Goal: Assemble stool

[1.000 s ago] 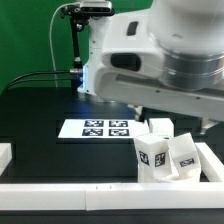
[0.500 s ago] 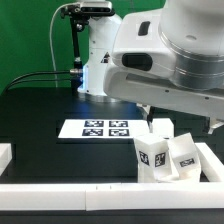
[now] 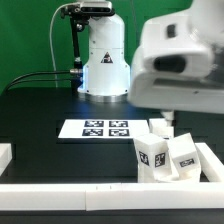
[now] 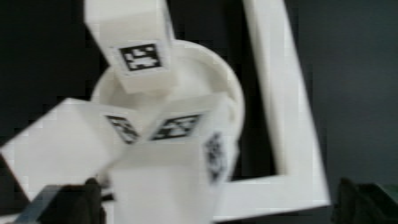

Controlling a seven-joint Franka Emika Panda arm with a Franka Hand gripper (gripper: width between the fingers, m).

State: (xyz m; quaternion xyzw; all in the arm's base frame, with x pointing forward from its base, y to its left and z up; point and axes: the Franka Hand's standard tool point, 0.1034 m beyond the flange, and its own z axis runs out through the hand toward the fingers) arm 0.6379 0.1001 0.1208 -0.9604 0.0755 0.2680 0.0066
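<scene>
The black worktop (image 3: 40,110) carries white border rails (image 3: 100,189) and the marker board (image 3: 95,128). The white tagged stool parts (image 3: 150,155) stand bunched in the rails' corner at the exterior view's right. The fingers (image 4: 64,205) hang spread wide over them, gripping nothing.

Arm swung toward the exterior view's right.
Arm (image 3: 185,62) overlapped the base tower (image 3: 105,60) a second ago; it now sits clear of it, upper right, leaving the tower front fully in view.
</scene>
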